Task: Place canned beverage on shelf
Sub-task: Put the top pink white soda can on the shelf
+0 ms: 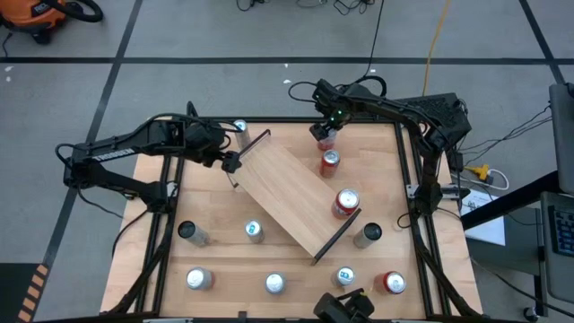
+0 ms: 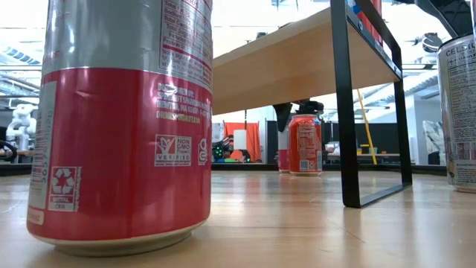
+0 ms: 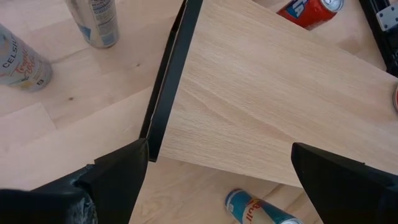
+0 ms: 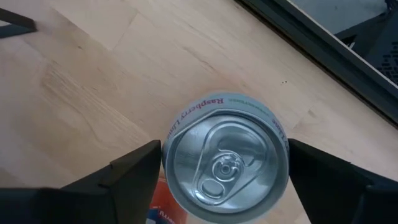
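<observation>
Your right hand (image 4: 221, 177) hung over upright raspberry can (image 4: 225, 164) at counter's (image 1: 287, 260) 12 o'clock edge, fingers closed on it, touching both sides. Your left hand (image 1: 231, 162) spread wide, empty, at shelf's (image 1: 291, 196) 10 o'clock end. Shelf lay diagonally mid-counter, red can (image 1: 344, 203) on it.

Eleven upright drink cans counted. Four red cans: one (image 1: 325, 141) between the fingers of the right pincer (image 1: 325, 135), one (image 1: 330, 161) just beside it, two (image 1: 345, 203) (image 1: 389, 283) farther off. Seven silver or blue-and-white cans (image 1: 274, 283), one (image 1: 240, 128) near the left pincer (image 1: 229, 161). One rectangular light-wood shelf (image 1: 287, 188) with black metal end rails.
</observation>
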You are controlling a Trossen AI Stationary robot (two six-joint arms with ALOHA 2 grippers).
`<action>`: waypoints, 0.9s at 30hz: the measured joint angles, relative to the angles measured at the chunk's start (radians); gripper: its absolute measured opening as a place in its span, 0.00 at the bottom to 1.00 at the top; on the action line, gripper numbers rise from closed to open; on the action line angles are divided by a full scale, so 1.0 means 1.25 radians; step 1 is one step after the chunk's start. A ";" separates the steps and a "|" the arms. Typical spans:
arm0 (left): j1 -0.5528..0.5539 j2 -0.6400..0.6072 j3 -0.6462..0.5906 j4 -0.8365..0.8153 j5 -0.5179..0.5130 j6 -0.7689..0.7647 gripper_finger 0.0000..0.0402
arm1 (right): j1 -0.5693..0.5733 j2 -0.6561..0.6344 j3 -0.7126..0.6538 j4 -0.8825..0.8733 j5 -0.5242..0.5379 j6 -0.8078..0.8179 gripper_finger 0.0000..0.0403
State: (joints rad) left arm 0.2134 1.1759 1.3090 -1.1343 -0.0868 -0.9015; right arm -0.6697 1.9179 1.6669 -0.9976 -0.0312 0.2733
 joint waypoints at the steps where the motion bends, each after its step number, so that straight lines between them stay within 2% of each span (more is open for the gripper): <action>1: 0.000 0.000 0.000 0.000 0.000 0.000 0.99 | 0.000 0.000 0.000 0.000 -0.004 -0.001 0.78; 27: 0.000 0.000 0.000 0.003 -0.004 -0.004 0.99 | -0.002 0.001 0.000 0.023 -0.040 -0.082 0.83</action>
State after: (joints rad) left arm 0.2138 1.1759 1.3090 -1.1301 -0.0914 -0.9070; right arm -0.6724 1.9197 1.6669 -0.9691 -0.0807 0.1712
